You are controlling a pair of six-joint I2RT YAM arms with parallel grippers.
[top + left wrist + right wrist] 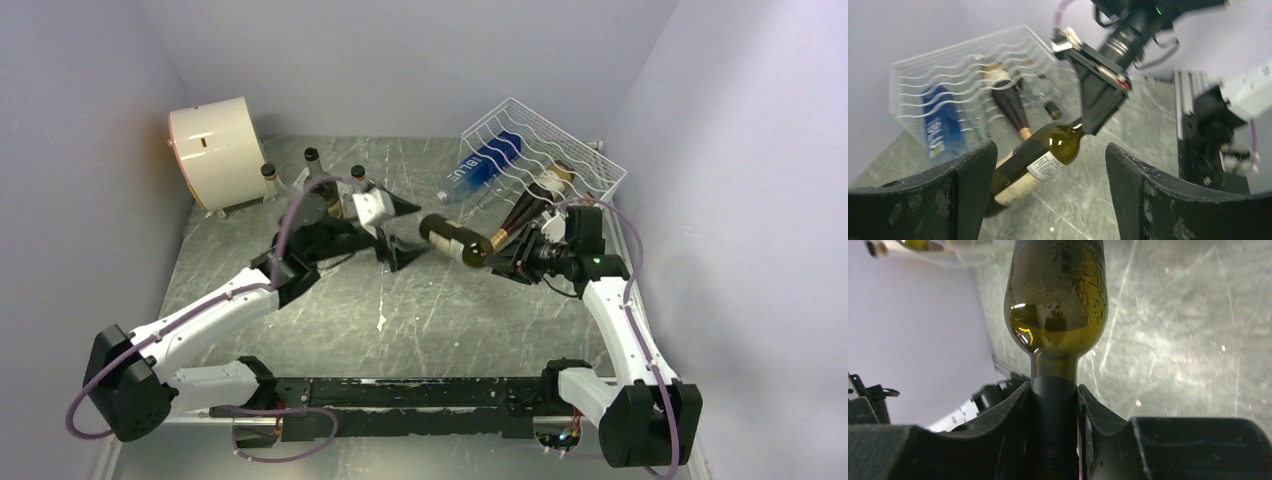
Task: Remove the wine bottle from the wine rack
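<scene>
top: one wine bottle (455,241) is being held mid-counter, off the far-right-corner wine rack (592,160) with two other bottles (487,165) | left wrist: left gripper (1050,186) is being held wide, empty | right wrist: bottle neck is being clamped by right gripper (1054,407)

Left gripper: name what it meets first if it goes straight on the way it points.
Probably the wine bottle, held by its neck in the right gripper; it sits ahead of the open fingers of the left gripper. Depth unclear.
</scene>
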